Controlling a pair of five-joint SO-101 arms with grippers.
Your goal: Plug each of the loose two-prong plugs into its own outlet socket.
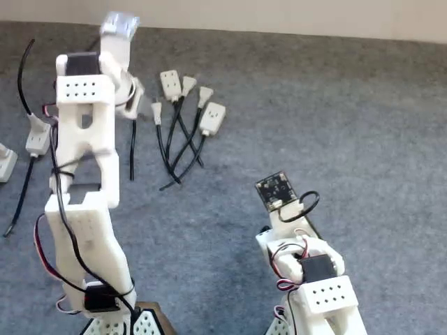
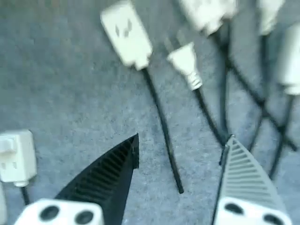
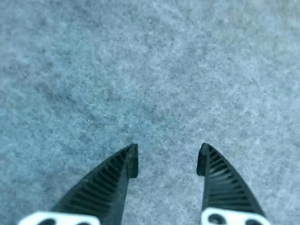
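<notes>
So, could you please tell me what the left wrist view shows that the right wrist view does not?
Left wrist view: a white outlet socket, a two-prong plug and black cords lying ahead of the left gripper. Right wrist view: the right gripper over grey carpet. Shared: that carpet, with the view's own gripper open above it.
</notes>
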